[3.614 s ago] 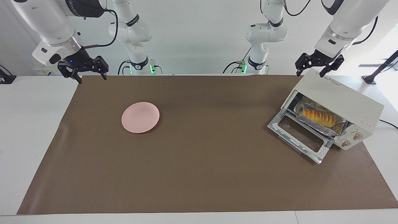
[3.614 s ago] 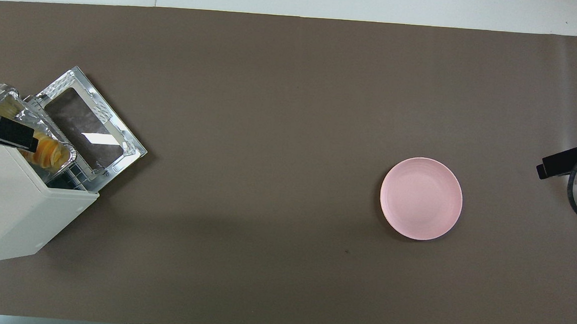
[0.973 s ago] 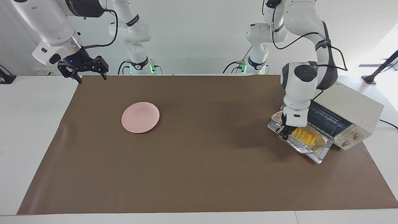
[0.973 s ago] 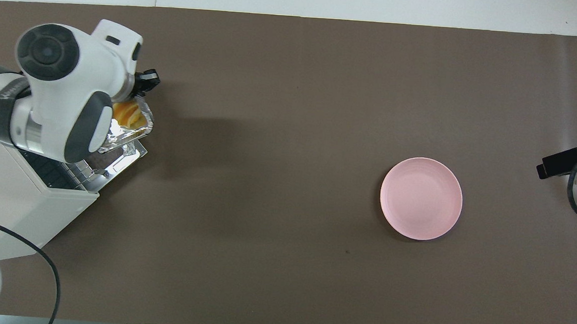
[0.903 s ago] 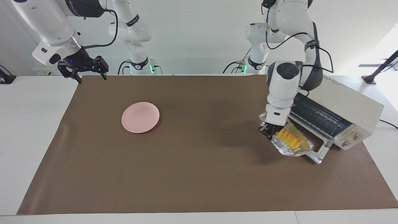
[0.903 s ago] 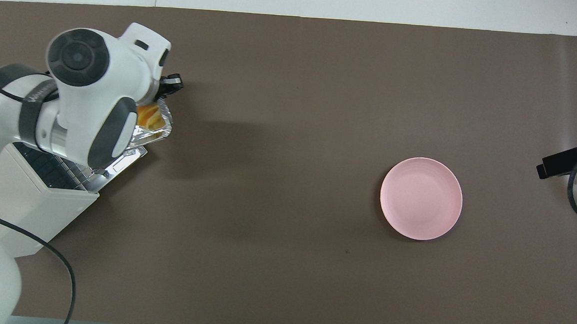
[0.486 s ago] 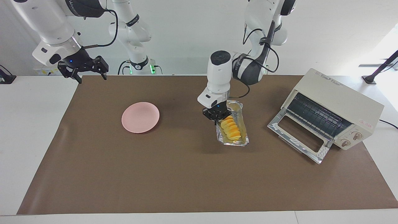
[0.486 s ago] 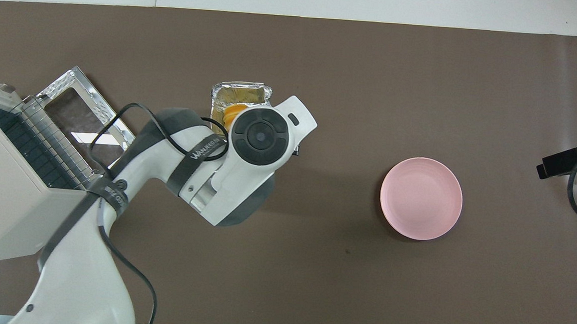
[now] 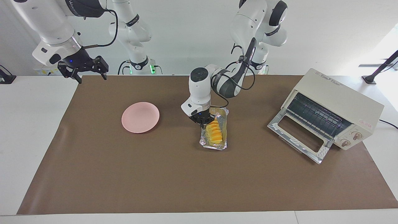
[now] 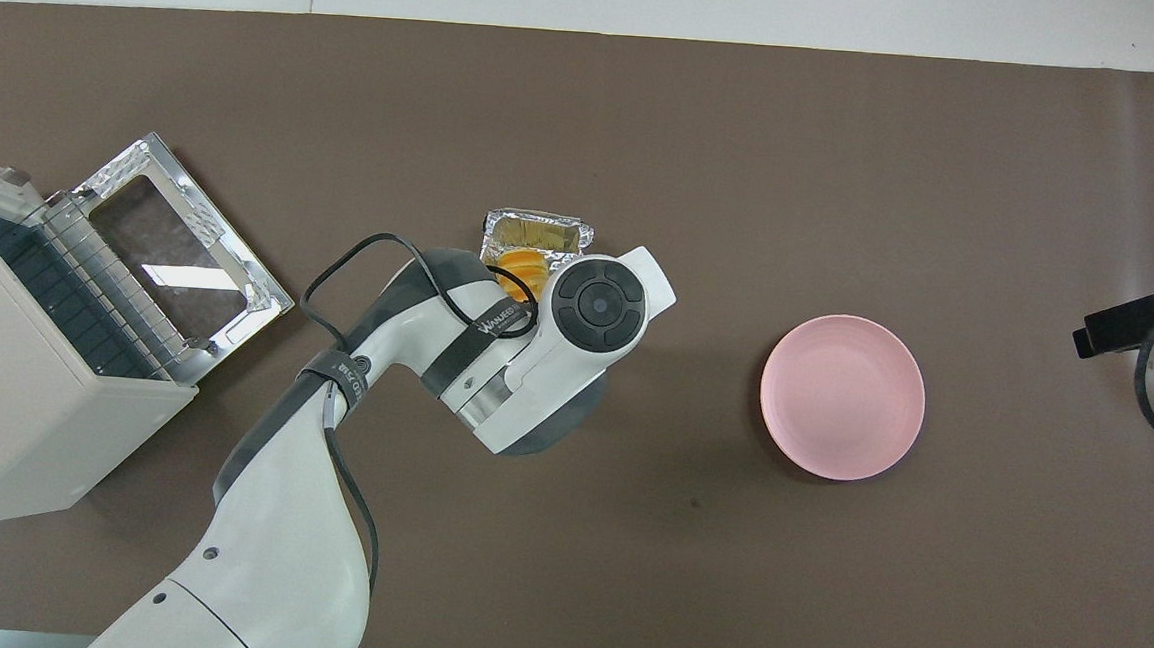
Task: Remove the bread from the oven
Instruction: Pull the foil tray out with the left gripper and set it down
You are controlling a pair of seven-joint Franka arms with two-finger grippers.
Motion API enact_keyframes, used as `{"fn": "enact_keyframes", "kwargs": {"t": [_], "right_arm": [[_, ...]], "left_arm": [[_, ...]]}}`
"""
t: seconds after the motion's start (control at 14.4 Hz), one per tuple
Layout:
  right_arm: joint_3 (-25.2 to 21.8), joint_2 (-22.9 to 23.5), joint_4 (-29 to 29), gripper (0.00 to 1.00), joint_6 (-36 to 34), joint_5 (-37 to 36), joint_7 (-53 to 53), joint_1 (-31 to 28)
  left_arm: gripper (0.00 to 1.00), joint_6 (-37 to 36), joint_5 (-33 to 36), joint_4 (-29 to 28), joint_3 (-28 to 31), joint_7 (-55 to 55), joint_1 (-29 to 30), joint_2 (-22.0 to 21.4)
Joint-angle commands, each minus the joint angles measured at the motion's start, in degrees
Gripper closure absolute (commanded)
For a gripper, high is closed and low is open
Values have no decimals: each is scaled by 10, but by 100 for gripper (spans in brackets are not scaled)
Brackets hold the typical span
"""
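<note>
Bread out of the oven, lying in a crinkled foil tray on the brown mat, mid-table, between the pink plate and the oven. In the overhead view only the end of the loaf farthest from the robots shows, with the tray's end wall past it; the rest sits under the arm's wrist.

Left gripper down at the tray's end nearest the robots, closed on the tray's rim there. Tray looks level, with its underside on or just off the mat; cannot tell which. Left arm reaches in from its base toward the middle of the table, elbow bent, cable looping off the wrist.

Oven stands toward the left arm's end of the table, turned at an angle. Glass door dropped open and lying flat in front of it. Wire rack visible inside, bare. Two knobs on the front panel.

Plate sits toward the right arm's end, well apart from the tray.

Right gripper waits above the mat's short edge away from the oven, fingers spread wide, holding nothing. In the overhead view only its dark tip shows at the edge.
</note>
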Motion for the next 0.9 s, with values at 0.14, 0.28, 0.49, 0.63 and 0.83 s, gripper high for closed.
{"fn": "enact_keyframes", "kwargs": {"t": [0.14,0.28,0.49,0.63,0.83], "right_arm": [[8,-13,-10,0,-3,3,-17,-11],[8,-13,-10,0,-3,3,-16,-11],[8,-13,-11,0,-2,3,-14,-7],[8,-16,-14,0,-3,12,-13,-7],[12,-18,-24,0,15,13,2,16]], "left_arm": [[2,-3,-38,3,7,-13,5,-11],[0,-22,-39,11,13,-33,21,-36],[0,-105,-40,14,11,-24,125,-125],[0,-166,-44,14,10,-5,190,-177],[0,-290,-82,14,13,143,281,-260]]}}
